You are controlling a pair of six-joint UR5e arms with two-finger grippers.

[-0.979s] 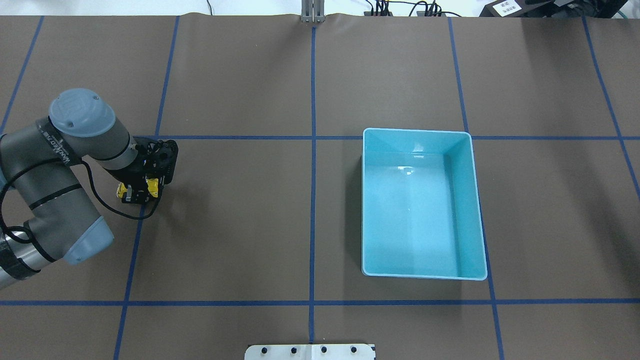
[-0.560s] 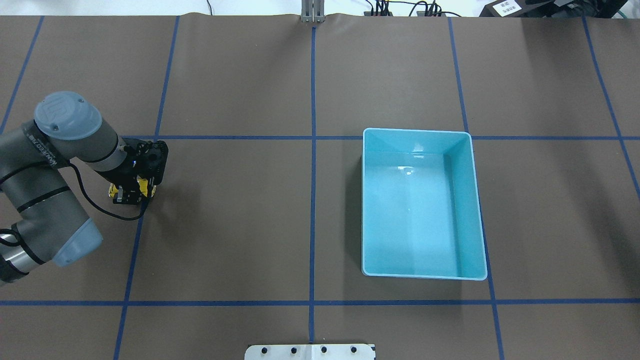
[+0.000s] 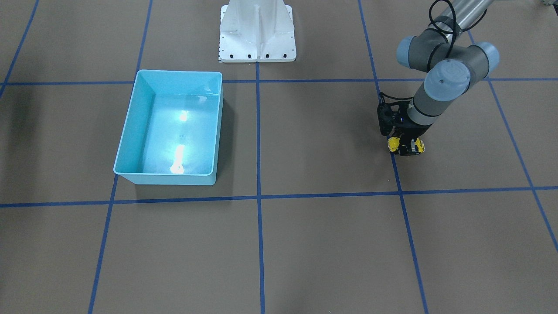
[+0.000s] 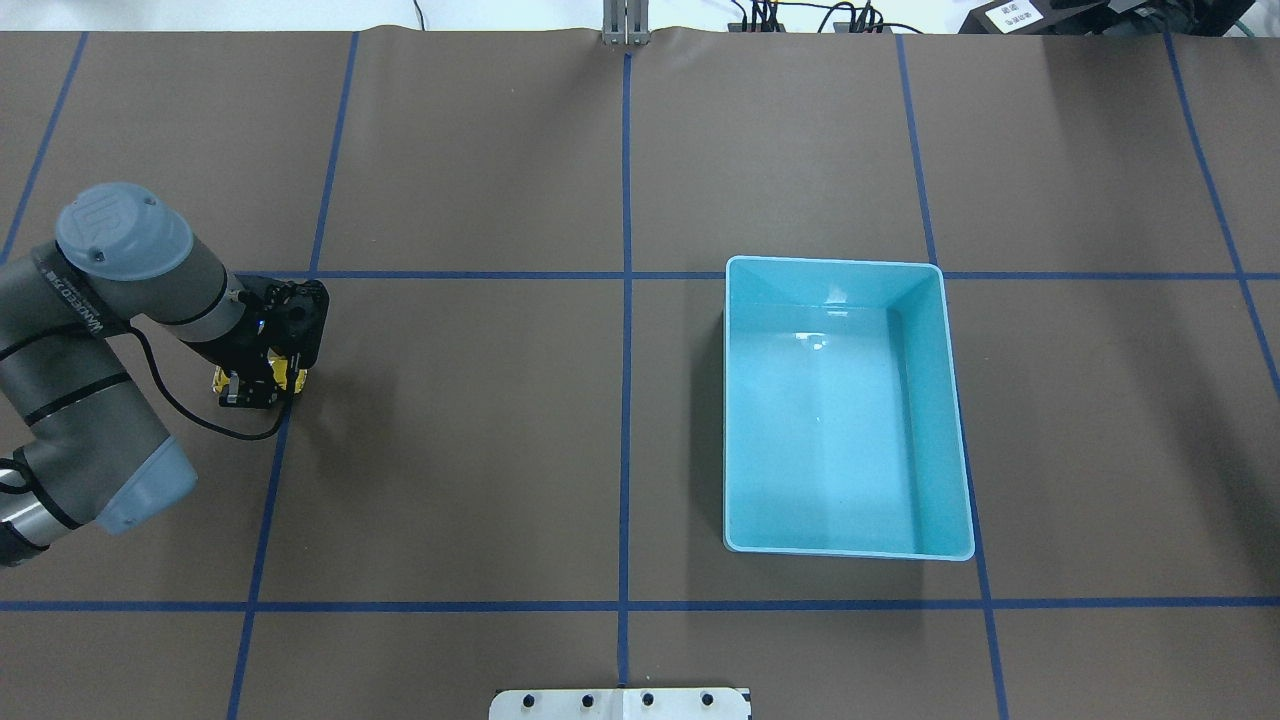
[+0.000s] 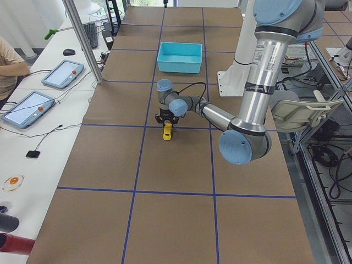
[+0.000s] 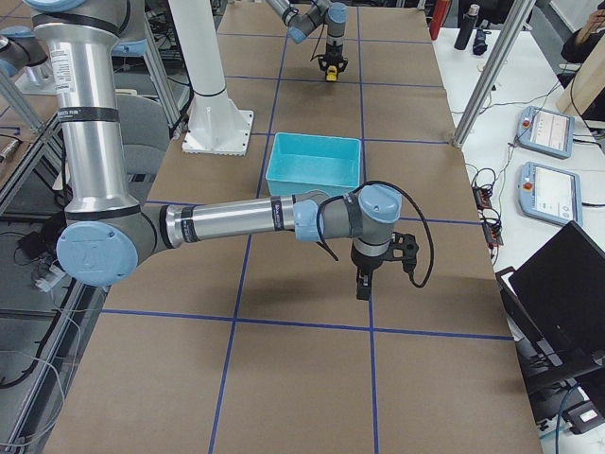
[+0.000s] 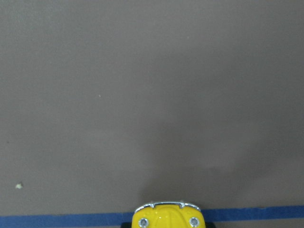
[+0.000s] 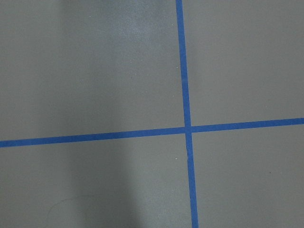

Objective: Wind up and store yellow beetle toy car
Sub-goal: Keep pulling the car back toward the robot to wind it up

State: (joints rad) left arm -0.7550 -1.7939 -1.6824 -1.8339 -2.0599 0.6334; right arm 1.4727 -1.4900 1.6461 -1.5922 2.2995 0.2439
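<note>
left gripper [image 4: 255, 386] clamped on yellow beetle toy car [image 3: 393, 144] | car apparently down on table [image 4: 480, 450], well apart from turquoise bin [image 4: 835, 263] | right gripper [image 6: 362, 284] near bin, wide open

Robotics lab, not a home or shop: work table [image 4: 480, 450] papered brown with a blue tape grid [image 4: 625, 400], white robot pedestal [image 3: 257, 30] bolted on it. Teach pendants [image 5: 60, 74] on the white side bench [image 5: 33, 165], aluminium frame post [image 5: 82, 38] beside them, laptop [image 6: 558, 293] on the same bench. Operator [image 5: 10, 59] sits at the bench edge.
</note>
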